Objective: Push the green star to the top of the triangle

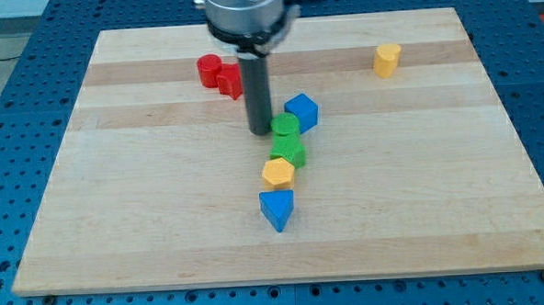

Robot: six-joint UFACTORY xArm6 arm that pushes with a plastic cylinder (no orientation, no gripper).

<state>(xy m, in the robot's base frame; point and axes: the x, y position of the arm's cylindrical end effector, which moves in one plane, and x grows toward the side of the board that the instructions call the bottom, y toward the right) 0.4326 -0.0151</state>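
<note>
Standing upright, my tip [260, 132] touching the green cylinder's [285, 126] left side, green star [289, 151] just below, no jaws.

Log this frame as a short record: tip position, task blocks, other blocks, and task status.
tip: my tip is down on the board, just to the view's left of the upper green block
green blocks: two, one above the other; the lower green block looks like the star
triangle: blue triangle, lowest of the column
between: yellow block sits between the lower green block and the blue triangle
others: blue cube, red blocks, yellow block at top right
status: star not yet directly above the triangle
</note>
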